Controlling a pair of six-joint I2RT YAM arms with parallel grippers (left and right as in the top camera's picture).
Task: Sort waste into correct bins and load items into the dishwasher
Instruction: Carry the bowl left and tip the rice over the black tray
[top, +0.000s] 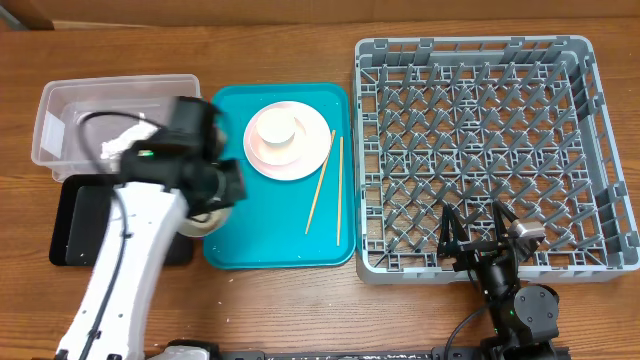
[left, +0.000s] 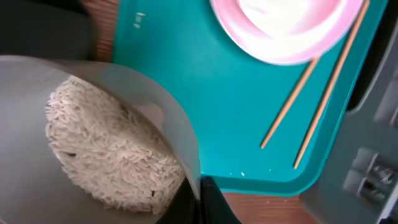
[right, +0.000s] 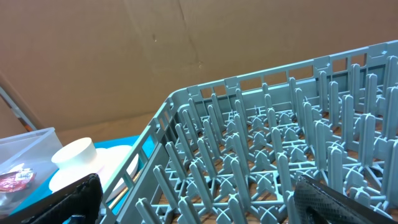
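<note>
My left gripper is shut on the rim of the pale grey-green bowl, which holds white rice. The bowl is over the left edge of the teal tray. The pink plate lies on that tray with the white cup on it. Two chopsticks lie to its right. The red-and-white wrapper lies in the clear tub. My right gripper is open over the front edge of the grey dish rack. I cannot make out the pink bowl.
The black tray lies in front of the clear tub, partly under my left arm. A few rice grains lie on the teal tray's front part. The rack's upright pegs fill the right half of the table.
</note>
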